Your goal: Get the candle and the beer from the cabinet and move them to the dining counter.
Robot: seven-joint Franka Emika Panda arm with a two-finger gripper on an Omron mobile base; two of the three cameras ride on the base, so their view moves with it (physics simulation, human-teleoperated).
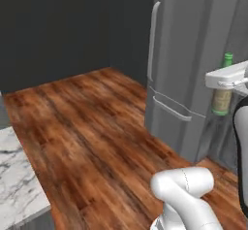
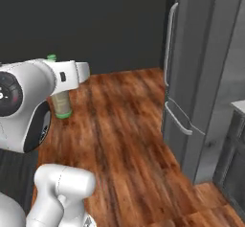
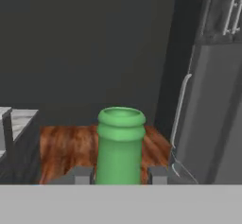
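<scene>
Light falls evenly and softly, with the back wall (image 1: 58,25) staying very dark. The wooden floor (image 1: 92,127) carries a mild sheen and hardly any cast shadows. Everything looks slightly soft and low-resolution, without edge distortion.

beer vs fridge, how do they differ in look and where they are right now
The beer is small, green glass with a pale label; the fridge is tall, plain grey with long silver handles. The beer hangs in the air, clamped at its neck by the end effector, while the fridge stands on the wood floor. The beer is round and narrow-necked; the fridge is a flat-sided box. Both stand upright.
</scene>
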